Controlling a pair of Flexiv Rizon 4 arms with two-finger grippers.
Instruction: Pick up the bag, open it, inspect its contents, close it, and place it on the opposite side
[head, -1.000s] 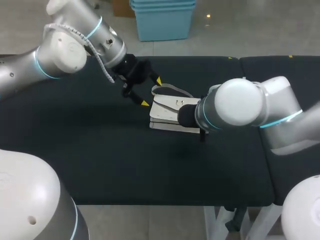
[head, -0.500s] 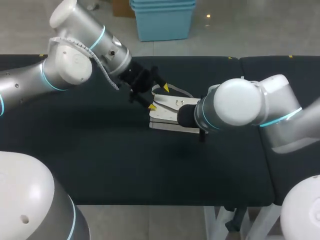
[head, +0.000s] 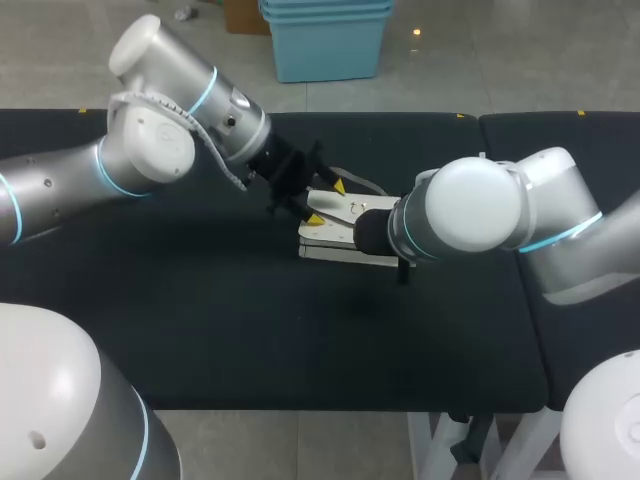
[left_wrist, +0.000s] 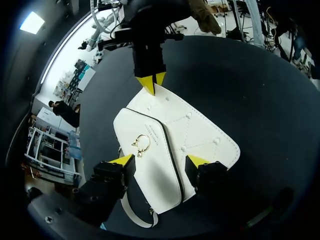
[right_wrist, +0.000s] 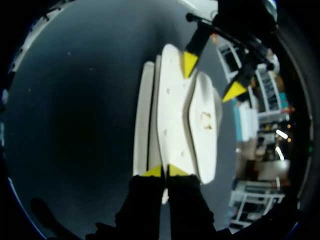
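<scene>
now the right gripper (right_wrist: 165, 171) pinches the bag (right_wrist: 172, 110), left gripper (left_wrist: 160, 161) splayed apart above it.

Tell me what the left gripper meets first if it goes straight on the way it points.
The white bag: the left gripper is open astride its flap, so it would likely land there, though depth is unclear.

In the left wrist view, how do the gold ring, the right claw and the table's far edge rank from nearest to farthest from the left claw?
Counting from the left claw:
1. Gold ring: on the flap of the bag, just ahead of the open fingers.
2. Right claw: at the bag's far end.
3. Table's far edge: beyond the right arm.
</scene>
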